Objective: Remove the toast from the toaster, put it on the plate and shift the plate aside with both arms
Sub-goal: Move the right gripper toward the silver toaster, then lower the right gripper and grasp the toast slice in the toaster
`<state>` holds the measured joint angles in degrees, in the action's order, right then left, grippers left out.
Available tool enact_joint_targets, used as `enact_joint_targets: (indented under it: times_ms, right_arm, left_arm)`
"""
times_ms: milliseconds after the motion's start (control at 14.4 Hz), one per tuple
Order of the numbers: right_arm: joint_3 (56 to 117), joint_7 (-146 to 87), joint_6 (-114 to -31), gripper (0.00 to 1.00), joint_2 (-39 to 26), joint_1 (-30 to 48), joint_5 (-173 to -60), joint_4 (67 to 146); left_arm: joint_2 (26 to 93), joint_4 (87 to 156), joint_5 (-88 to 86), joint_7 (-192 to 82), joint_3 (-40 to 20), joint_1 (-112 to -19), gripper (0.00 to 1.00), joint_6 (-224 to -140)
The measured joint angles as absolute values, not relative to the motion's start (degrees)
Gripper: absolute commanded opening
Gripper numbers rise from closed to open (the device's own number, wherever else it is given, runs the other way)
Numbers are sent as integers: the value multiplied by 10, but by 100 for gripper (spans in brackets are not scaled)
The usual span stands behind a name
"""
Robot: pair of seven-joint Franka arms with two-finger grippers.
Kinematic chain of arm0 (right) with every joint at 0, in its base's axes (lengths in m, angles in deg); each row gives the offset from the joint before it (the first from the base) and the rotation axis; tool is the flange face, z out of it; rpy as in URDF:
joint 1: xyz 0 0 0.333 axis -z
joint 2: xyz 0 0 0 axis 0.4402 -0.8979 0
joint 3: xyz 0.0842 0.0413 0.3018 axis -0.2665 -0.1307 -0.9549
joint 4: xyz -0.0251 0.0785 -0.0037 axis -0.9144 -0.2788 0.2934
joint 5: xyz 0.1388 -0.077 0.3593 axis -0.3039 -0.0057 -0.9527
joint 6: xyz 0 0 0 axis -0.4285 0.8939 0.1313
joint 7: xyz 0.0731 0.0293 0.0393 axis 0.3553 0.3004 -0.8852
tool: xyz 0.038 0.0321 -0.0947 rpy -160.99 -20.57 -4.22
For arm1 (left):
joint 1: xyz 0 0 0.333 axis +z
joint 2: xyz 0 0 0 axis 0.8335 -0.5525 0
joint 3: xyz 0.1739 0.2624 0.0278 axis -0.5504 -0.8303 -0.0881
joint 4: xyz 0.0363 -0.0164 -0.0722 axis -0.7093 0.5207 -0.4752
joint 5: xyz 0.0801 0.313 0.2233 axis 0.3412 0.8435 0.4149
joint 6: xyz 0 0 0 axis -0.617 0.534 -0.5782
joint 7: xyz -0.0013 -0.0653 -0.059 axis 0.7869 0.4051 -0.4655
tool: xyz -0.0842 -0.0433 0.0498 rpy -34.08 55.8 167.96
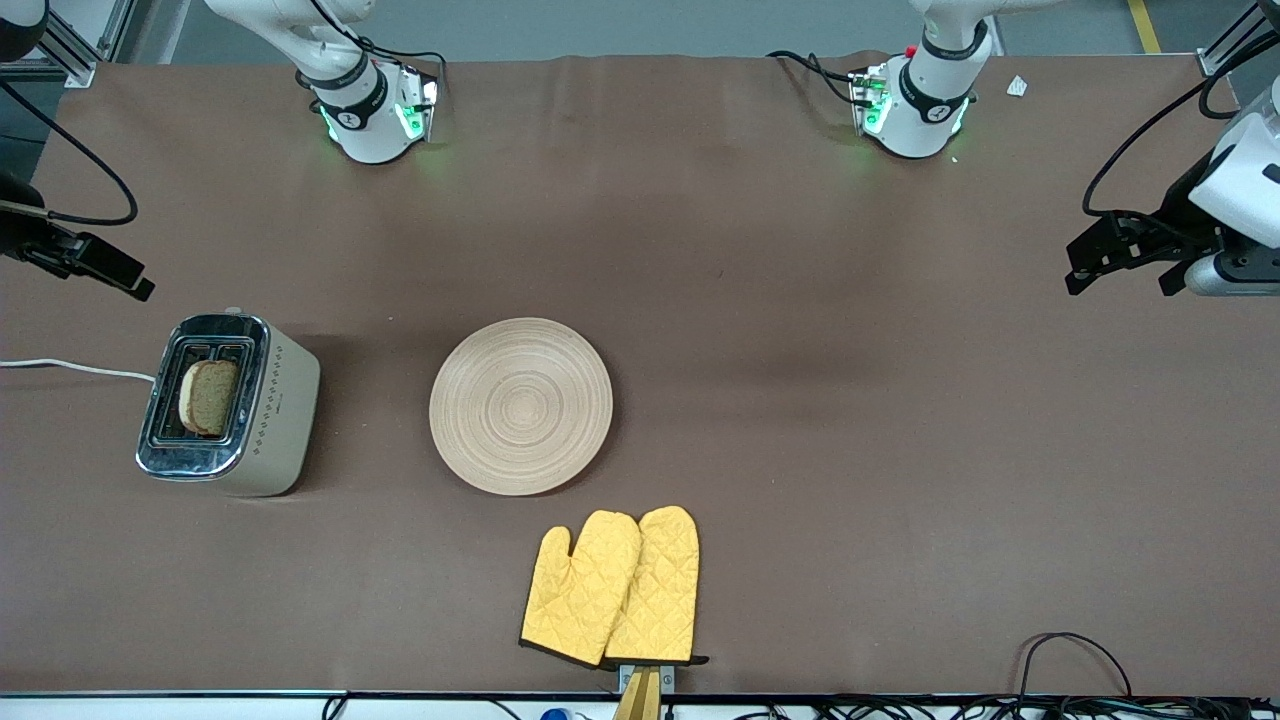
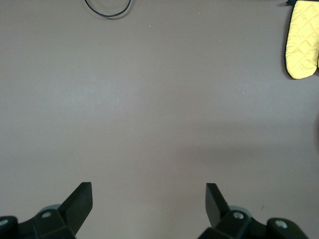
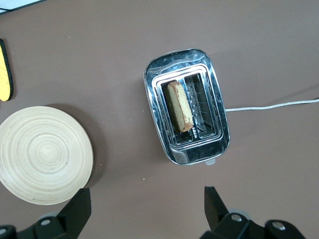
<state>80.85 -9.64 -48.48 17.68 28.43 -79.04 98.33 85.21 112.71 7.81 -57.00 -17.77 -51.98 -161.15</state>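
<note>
At middle left of the front view, the toast (image 1: 208,397) stood on edge in a slot of the toaster (image 1: 232,405), its long axis along the slot. The right gripper (image 3: 147,209) hung spread open above it. The plate (image 1: 521,405) lay centre frame. At right edge, the left gripper (image 2: 148,206) waited, open.

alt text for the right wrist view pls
A silver toaster seen from above holds one slice of brown toast upright in one slot. An empty round wooden plate lies beside it on the brown table, with the open right claw above.
</note>
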Motion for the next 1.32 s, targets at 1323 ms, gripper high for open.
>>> enact_joint_targets:
  times_ms: [1323]
  right_arm:
    - [818,-180,-599,100,63,362,-789,1081]
  left_arm:
    - [850,1124,96,-570,-175,-521,100,-1612]
